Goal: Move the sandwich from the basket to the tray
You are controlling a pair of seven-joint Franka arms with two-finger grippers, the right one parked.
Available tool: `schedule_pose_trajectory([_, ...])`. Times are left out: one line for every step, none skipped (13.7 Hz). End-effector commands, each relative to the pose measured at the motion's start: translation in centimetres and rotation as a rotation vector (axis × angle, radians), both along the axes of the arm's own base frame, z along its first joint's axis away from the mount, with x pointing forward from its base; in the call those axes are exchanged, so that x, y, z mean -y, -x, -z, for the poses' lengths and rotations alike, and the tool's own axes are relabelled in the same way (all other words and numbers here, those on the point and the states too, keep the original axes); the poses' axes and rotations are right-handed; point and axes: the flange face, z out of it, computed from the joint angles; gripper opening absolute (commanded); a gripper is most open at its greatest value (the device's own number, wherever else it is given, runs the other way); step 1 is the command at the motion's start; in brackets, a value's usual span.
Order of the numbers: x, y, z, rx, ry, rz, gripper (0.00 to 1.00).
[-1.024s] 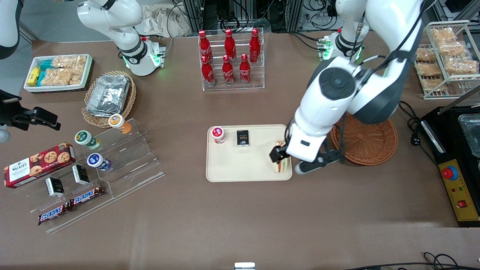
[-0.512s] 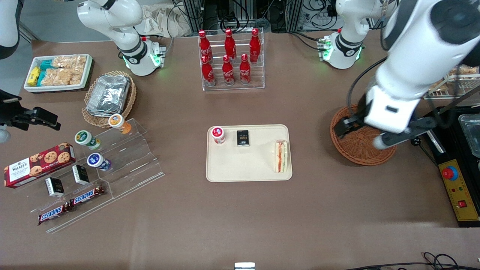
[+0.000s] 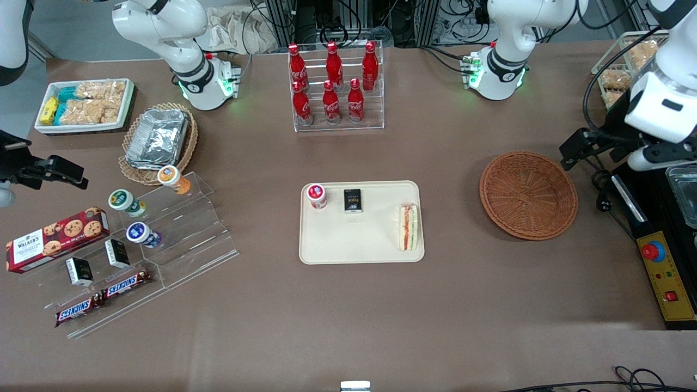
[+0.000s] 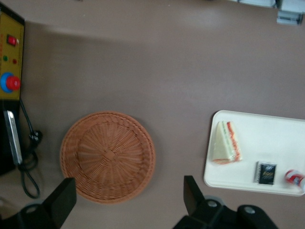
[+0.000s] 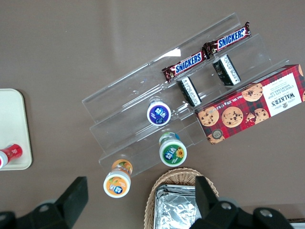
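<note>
The sandwich [image 3: 408, 227] lies on the cream tray [image 3: 359, 242], at the tray's edge nearest the basket. It also shows in the left wrist view [image 4: 225, 143], lying on the tray [image 4: 281, 136]. The reddish-brown wicker basket [image 3: 528, 194] stands empty beside the tray, and shows empty in the left wrist view [image 4: 107, 156]. My left gripper [image 3: 599, 148] is open and empty. It hangs high above the table, past the basket toward the working arm's end. In the left wrist view the gripper [image 4: 127, 200] has its jaws wide apart with nothing between them.
A red-capped cup [image 3: 316, 195] and a black packet [image 3: 352, 200] sit on the tray. A black control box with a red button [image 3: 665, 272] and cables lie past the basket. A cola bottle rack [image 3: 335, 87] stands farther from the camera. A wire snack rack [image 3: 618, 81] stands near the gripper.
My left gripper left the sandwich on the tray, crossed over the basket and rose toward the working arm's end. The sandwich has stayed put.
</note>
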Motion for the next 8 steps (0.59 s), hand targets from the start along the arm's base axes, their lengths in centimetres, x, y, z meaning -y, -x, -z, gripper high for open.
schedule_pose_trajectory([-2.9, 3.2, 0.8, 0.01, -0.002, 0.124, 1.0])
schedule_pose_trajectory([-3.1, 3.0, 0.3, 0.002, -0.003, 0.122, 1.0])
schedule_pose_trajectory([-3.0, 2.5, -0.1, -0.003, -0.016, 0.125, 1.0])
schedule_pose_trajectory([-3.0, 2.2, -1.0, -0.002, -0.022, 0.125, 1.0])
schedule_pose_trajectory([-3.1, 1.6, -1.3, -0.018, -0.024, 0.124, 1.0])
schedule_pose_trajectory([-2.9, 1.2, -1.1, -0.044, -0.025, 0.126, 1.0])
schedule_pose_trajectory([-2.6, 1.3, -1.5, -0.046, -0.026, 0.13, 1.0])
schedule_pose_trajectory([-2.5, 1.2, -1.5, -0.048, -0.027, 0.132, 1.0])
